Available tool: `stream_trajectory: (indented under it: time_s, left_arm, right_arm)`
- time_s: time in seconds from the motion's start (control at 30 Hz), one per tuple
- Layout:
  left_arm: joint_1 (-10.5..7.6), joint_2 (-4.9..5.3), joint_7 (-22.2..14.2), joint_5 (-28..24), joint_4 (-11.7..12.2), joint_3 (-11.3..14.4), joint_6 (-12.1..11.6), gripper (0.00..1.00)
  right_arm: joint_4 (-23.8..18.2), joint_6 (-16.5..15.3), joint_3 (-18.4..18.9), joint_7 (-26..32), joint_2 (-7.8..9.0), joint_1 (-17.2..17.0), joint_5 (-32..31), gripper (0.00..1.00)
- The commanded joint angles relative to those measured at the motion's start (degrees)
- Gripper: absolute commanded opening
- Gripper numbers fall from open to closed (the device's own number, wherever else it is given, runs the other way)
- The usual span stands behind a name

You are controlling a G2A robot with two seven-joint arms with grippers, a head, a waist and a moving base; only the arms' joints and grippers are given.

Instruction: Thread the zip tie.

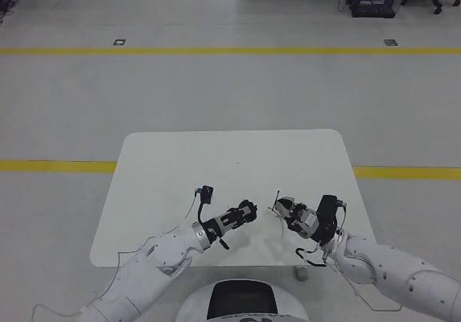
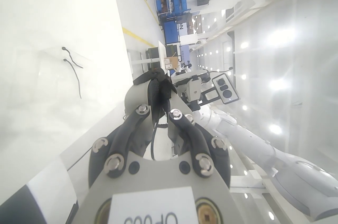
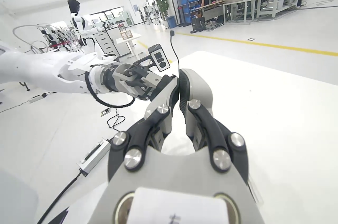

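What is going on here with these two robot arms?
The right gripper has its jaws shut on a zip tie, whose head end sticks out free beyond them, over the table. The left gripper, jaws also shut, sits a short way from it. Whether the left also grips the tie is unclear. Nothing passes through the head, so it is not yet threaded.

We are counting one white table (image 1: 238, 153) and two grippers over it, the left gripper (image 1: 249, 211) and the right gripper (image 1: 282, 206). One zip tie (image 3: 174, 51) is showing in the right wrist view. In the left wrist view we are counting two thin dark strands (image 2: 78, 81), each with a small head; two ties or one and its shadow, we cannot tell. On the floor we are counting two yellow lines (image 1: 214, 51) and two small plates (image 1: 120, 42).
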Motion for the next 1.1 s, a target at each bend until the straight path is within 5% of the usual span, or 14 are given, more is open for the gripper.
stream_trajectory:
  time_s: [0.0,0.43,1.07]
  left_arm:
    - [0.00,0.00,0.00,0.00,0.00,0.00,0.00,0.00]
    - [0.49,-1.40,6.07,1.86,-0.36,2.07,-0.42,0.00]
    - [0.38,-1.78,6.14,1.71,-0.05,2.27,-0.42,0.00]
  right_arm:
    - [0.00,0.00,0.00,0.00,0.00,0.00,0.00,0.00]
    - [2.48,1.88,3.38,-3.83,-5.11,-3.78,2.60,0.00]
    - [7.50,0.00,7.92,-2.20,-11.40,-6.04,-0.20,0.00]
